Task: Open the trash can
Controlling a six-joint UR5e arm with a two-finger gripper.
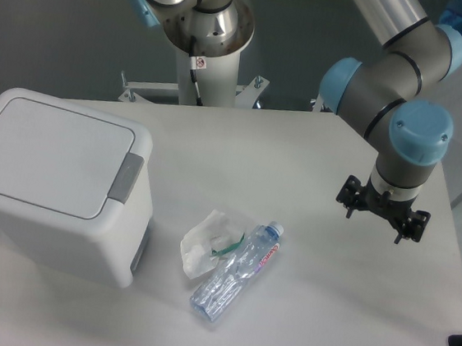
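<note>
trash can (53, 179): lid shut, so no clue what's inside; sits at 9 o'clock on the table (323, 315)
bottle (236, 270): crushed, looks empty, around 6 o'clock
gripper (382, 217): off at 3 o'clock, holding nothing, fingers wide open

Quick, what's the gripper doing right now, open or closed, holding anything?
Gripper: holding nothing, hovering above the table, far from the trash can. Its fingers are wide open.

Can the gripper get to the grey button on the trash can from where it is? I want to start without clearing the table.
Probably yes. The gripper hangs above bare table; the bottle and crumpled wrapper lie lower, off the line to the grey button on the trash can.
</note>
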